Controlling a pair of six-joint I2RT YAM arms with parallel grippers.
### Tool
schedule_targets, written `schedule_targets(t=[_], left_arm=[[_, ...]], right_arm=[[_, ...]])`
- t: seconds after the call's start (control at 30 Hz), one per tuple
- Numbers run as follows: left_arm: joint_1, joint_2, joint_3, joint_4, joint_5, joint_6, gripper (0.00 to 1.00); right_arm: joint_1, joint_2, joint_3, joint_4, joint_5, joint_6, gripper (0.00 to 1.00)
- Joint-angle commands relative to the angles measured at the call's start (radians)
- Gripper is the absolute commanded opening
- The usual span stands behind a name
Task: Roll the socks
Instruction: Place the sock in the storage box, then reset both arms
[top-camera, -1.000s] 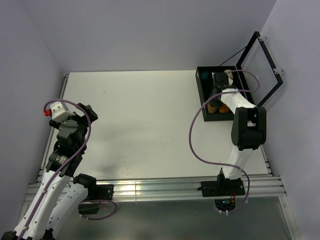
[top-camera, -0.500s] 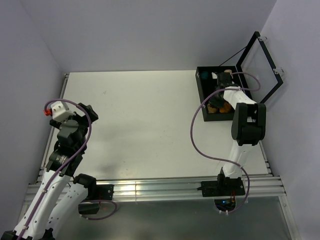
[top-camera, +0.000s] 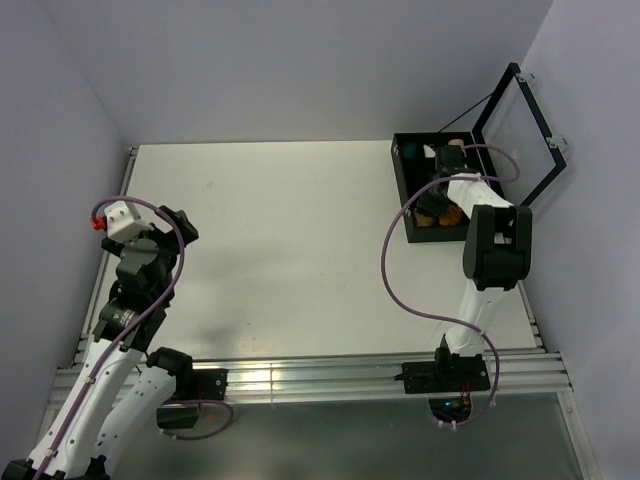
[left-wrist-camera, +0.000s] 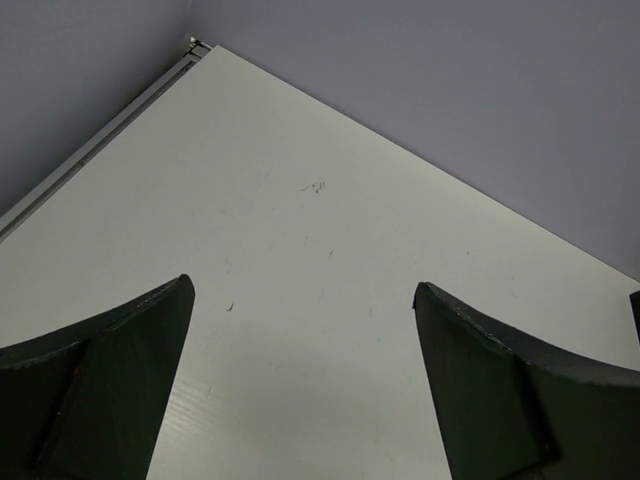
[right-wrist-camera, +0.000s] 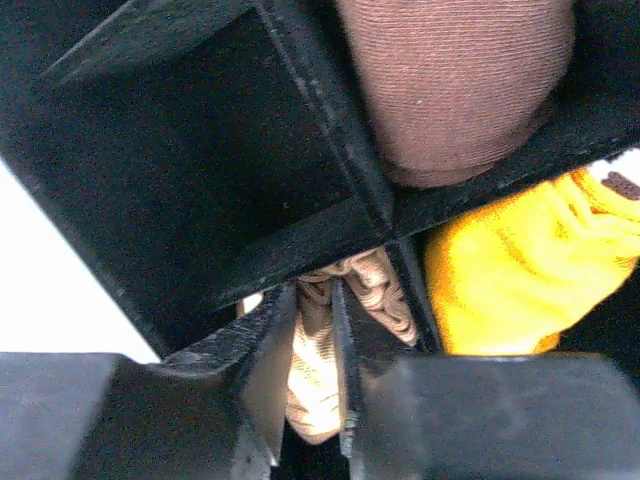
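Inside the box (top-camera: 398, 185), a sock (right-wrist-camera: 312, 395) is flanked by the right gripper (right-wrist-camera: 318, 320); whether it is gripped cannot be told. The left gripper (left-wrist-camera: 302, 288) is spread wide.

We see a flat white table (top-camera: 290, 250), edged by a ribbed aluminium rail (top-camera: 300, 375) at the bottom. At upper right sits an open black box (top-camera: 399, 190), its clear black-framed lid (top-camera: 520, 135) raised, a small teal bundle (top-camera: 408, 152) in its upper-left corner.

Several socks (right-wrist-camera: 455, 80); one black box (top-camera: 399, 185); two robot arms (top-camera: 135, 290)
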Motion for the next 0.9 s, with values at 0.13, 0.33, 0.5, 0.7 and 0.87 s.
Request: schedule_targets(t=[0.13,0.33,0.5,0.7,0.87], left_arm=[[-0.004,-0.012,0.0,0.044,0.012,0.015,0.98],[-0.005,-0.03,0.014,0.026,0.006,0.006,0.98],[-0.005,-0.035,0.074,-0.038,-0.011,0.0,0.98],[-0.013,-0.018,0.207,-0.149,-0.017,-0.022,0.98],[-0.019,0.002,0.299,-0.27,-0.018,-0.011,0.98]], right_arm=[[-0.014,-0.157,-0.04,-0.045,0.052,-0.029,0.47],[-0.015,-0.393,-0.01,-0.093,0.133,-0.029,0.59],[-0.014,-0.58,0.01,-0.14,0.199,-0.034,0.63],[-0.015,-0.912,-0.036,-0.117,0.28,-0.029,0.79],[-0.015,-1.163,-0.104,-0.093,0.346,-0.031,0.85]])
